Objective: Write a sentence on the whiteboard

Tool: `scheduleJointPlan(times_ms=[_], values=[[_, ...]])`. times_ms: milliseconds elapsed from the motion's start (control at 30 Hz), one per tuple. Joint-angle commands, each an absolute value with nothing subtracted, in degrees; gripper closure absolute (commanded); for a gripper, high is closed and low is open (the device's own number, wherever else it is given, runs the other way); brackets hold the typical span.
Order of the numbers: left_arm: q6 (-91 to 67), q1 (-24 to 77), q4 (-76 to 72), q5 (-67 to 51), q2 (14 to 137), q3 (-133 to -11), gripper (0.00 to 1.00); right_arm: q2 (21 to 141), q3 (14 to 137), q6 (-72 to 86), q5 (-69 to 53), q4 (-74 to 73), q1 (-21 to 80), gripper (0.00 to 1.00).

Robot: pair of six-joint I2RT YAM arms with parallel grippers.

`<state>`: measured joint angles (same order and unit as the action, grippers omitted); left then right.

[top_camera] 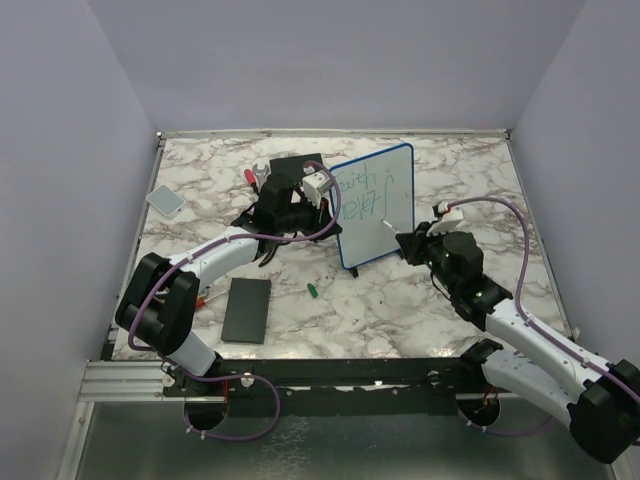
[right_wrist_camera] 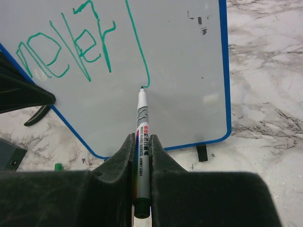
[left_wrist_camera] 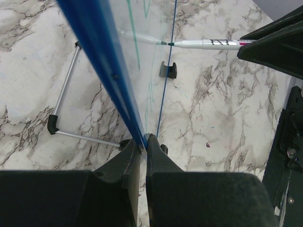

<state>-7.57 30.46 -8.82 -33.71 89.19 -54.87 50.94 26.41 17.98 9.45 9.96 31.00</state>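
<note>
The whiteboard (top_camera: 372, 205) stands upright mid-table, blue-framed with black feet. My left gripper (top_camera: 330, 203) is shut on its left frame edge; in the left wrist view the jaws (left_wrist_camera: 142, 143) pinch the blue frame (left_wrist_camera: 102, 52). My right gripper (top_camera: 408, 243) is shut on a white marker (right_wrist_camera: 143, 124), its tip touching the board face (right_wrist_camera: 189, 52) at the end of a long green stroke. The sentence (right_wrist_camera: 66, 56), green lettering, runs across the face in two lines (top_camera: 362, 195). The marker also shows in the left wrist view (left_wrist_camera: 208, 44).
A flat black slab (top_camera: 246, 310) lies front left, with a green cap (top_camera: 313, 291) beside it. A grey pad (top_camera: 166, 201) is at far left. A black box (top_camera: 292, 168), a wrench (top_camera: 259, 171) and a red item lie behind the left gripper. The board's wire stand (left_wrist_camera: 66, 92) sits behind it.
</note>
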Motion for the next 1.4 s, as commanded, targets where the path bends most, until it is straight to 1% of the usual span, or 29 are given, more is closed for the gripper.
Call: scheduleJointPlan(times_ms=[0, 167, 467, 900, 1200, 1367], values=[[-5.6, 30.8, -4.1, -31.7, 90.2, -54.8, 1.0, 47.3, 25.6, 17.7, 5.0, 10.4, 30.7, 0.99], [-5.6, 30.8, -4.1, -31.6, 90.2, -54.8, 1.0, 44.0, 27.8, 16.5, 7.5, 9.7, 30.8, 0.99], [-5.5, 30.8, -4.1, -31.6, 90.1, -54.7, 1.0, 49.1, 30.7, 13.4, 9.4, 13.2, 30.7, 1.0], [-5.4, 30.8, -4.1, -31.6, 90.4, -54.8, 1.0, 52.8, 31.8, 11.5, 12.4, 16.6, 30.7, 0.99], [-5.4, 30.8, -4.1, -31.6, 90.6, -54.8, 1.0, 52.7, 32.1, 10.8, 16.8, 15.6, 30.8, 0.99], [-5.4, 30.8, -4.1, -31.5, 90.5, -54.8, 1.0, 52.8, 32.3, 10.6, 16.9, 15.4, 30.7, 0.99]])
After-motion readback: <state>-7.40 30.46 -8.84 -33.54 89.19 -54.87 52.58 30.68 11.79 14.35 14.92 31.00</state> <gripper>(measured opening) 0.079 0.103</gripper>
